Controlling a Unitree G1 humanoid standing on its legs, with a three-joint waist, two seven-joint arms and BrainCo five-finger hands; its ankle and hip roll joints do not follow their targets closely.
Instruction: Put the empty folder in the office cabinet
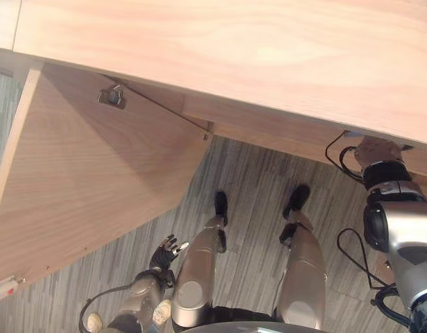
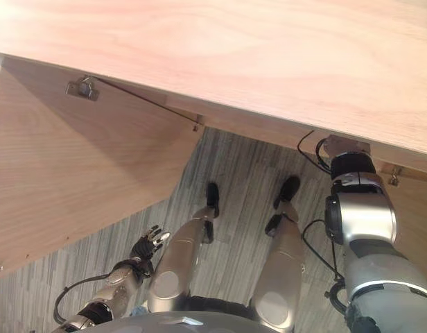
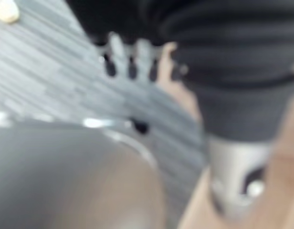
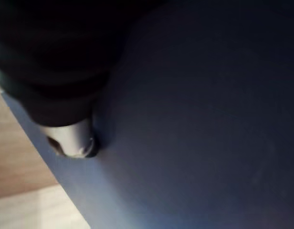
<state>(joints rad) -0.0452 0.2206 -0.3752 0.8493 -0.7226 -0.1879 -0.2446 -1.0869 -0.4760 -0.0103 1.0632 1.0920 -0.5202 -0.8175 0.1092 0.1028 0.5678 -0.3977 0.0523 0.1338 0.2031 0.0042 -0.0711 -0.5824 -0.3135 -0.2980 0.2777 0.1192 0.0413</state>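
The dark blue folder (image 4: 194, 119) lies flat against my right hand (image 4: 70, 140) in the right wrist view. The thumb presses on its face, and the fingers are hidden behind it. In the eye views my right arm reaches up under the light wooden cabinet top (image 1: 234, 48), and the wrist (image 1: 383, 172) disappears into the cabinet opening below its edge. My left hand (image 1: 169, 248) hangs low beside me over the floor, fingers (image 3: 130, 57) straight and holding nothing.
The cabinet's left door (image 1: 82, 173) stands swung wide open toward me, with a metal hinge (image 1: 111, 96) near its top and a white catch (image 1: 4, 288) at its lower corner. Another wooden panel (image 2: 411, 208) stands right of my right arm. Grey striped floor (image 1: 248, 180) lies below.
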